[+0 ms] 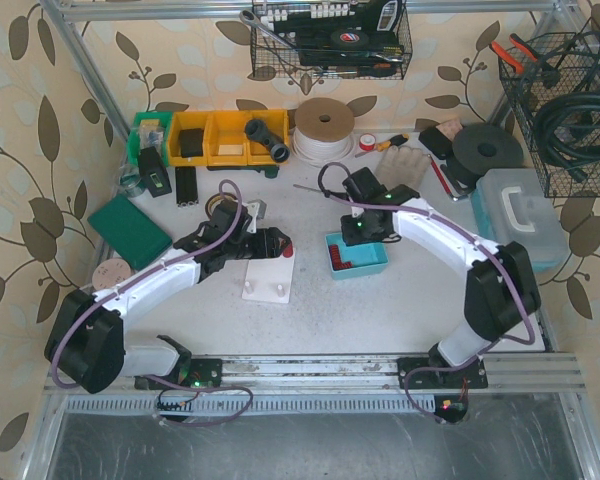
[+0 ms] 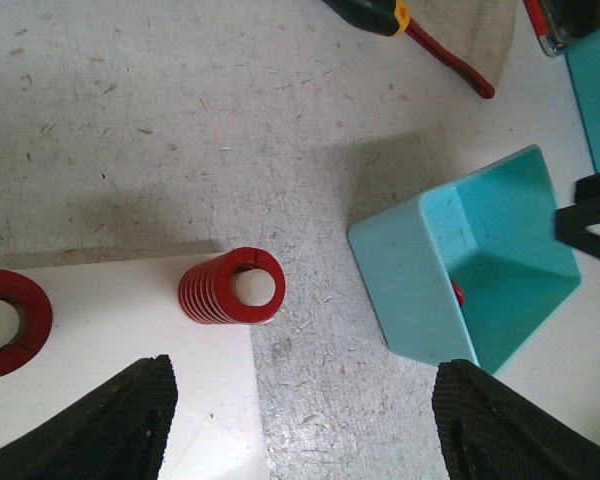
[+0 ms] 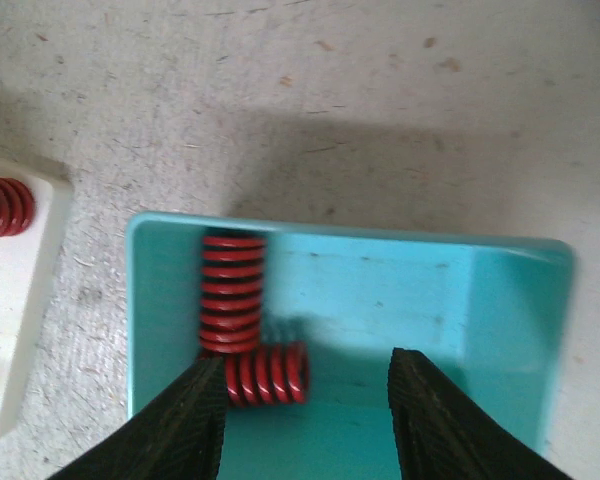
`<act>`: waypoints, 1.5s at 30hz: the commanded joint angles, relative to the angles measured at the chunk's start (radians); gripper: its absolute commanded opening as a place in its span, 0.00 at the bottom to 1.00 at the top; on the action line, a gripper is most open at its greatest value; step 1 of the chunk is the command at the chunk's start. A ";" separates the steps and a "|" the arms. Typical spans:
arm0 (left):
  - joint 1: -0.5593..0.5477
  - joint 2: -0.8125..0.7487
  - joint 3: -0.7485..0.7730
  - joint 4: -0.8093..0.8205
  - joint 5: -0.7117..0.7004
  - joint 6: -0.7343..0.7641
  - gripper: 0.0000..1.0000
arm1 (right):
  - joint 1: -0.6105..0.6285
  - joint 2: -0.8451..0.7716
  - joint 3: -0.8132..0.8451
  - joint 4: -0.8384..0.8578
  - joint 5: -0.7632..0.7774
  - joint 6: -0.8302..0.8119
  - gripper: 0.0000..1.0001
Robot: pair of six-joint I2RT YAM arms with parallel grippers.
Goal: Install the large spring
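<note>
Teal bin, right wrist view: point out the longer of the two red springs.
The long spring lying along the left-hand wall of the bin; the short spring lies crosswise at its lower end.

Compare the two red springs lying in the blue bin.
The longer spring has more coils showing than the shorter spring. In the right wrist view the longer spring runs along the left wall of the bin, while the shorter spring lies crosswise at its lower end, at a right angle. Both are red coil springs of similar width, lying on their sides on the bin floor, seemingly touching.
</note>
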 commanded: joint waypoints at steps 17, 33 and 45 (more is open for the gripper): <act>0.008 -0.040 -0.014 0.028 -0.024 -0.009 0.74 | 0.036 0.293 0.013 0.158 -0.108 0.090 0.49; 0.008 -0.034 -0.013 0.027 -0.021 -0.009 0.73 | 0.030 0.323 0.015 0.137 0.010 0.121 0.48; 0.009 -0.032 -0.012 0.031 -0.017 -0.009 0.72 | 0.027 0.334 0.029 0.122 0.058 0.124 0.27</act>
